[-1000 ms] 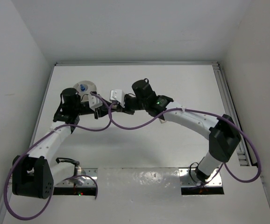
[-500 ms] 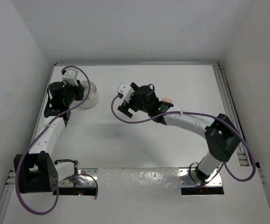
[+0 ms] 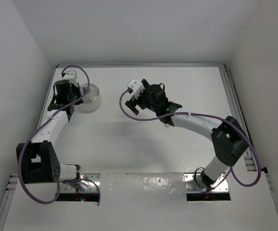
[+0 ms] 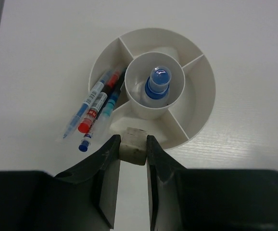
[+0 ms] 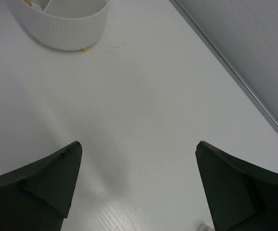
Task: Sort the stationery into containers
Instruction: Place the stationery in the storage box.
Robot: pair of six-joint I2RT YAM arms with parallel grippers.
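Observation:
The container (image 4: 196,91) is a round white bowl split into compartments, seen from above in the left wrist view. Its centre cup holds a tiny blue-capped bottle (image 4: 158,82). Four pens (image 4: 98,109) lean out of the left compartment, their caps over the table. My left gripper (image 4: 132,142) is shut on a small white block (image 4: 132,144) just over the bowl's near rim. In the top view the left gripper (image 3: 76,96) is at the bowl (image 3: 94,100), back left. My right gripper (image 5: 136,144) is open and holds nothing; it hangs over bare table (image 3: 131,105).
In the right wrist view the white ribbed bowl (image 5: 62,24) stands ahead at the left, with a tiny yellow bit (image 5: 84,49) at its foot. The wall's base rail (image 5: 235,82) runs along the right. White walls close in the table on three sides.
The two grippers were together at the table's middle. The left arm has swung back-left to the bowl with the block. The right gripper has opened and pulled away.

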